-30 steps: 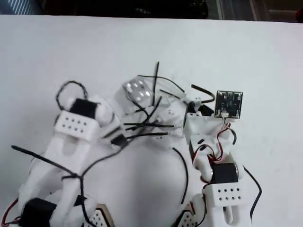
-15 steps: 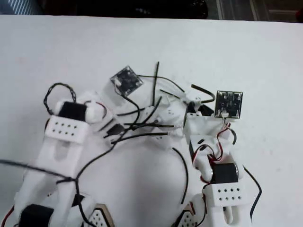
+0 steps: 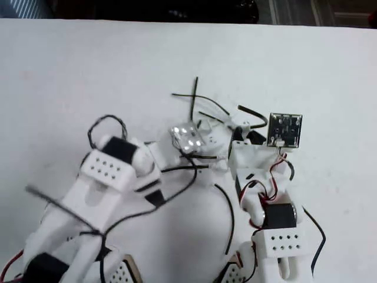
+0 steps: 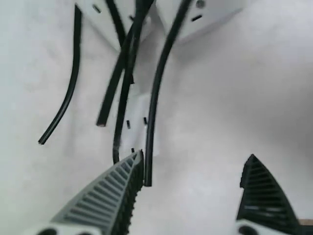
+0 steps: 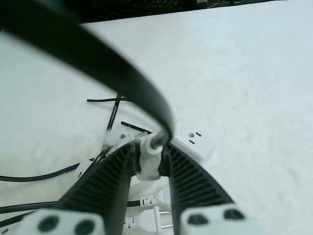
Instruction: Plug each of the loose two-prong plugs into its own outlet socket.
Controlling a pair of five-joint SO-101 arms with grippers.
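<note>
Clamps a white two-prong plug [image 5: 146, 164] in the right tool [image 5: 149, 147], with a black cord [image 5: 98, 58] arching up from it, just beside a white outlet socket [image 5: 195, 142] near the middle of the desk [image 3: 294, 65]. Holds the left tool [image 4: 195, 156] spread wide, gripping nothing, over loose black cords [image 4: 155, 93] and what looks like a second socket block [image 4: 138, 110], a little toward the desk's left edge.

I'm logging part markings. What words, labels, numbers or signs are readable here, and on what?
None can be read.
On the white outlet block: only slot openings, no print.
On the white plug held by the right gripper: no lettering.
On the circuit board: too blurred to read.
</note>
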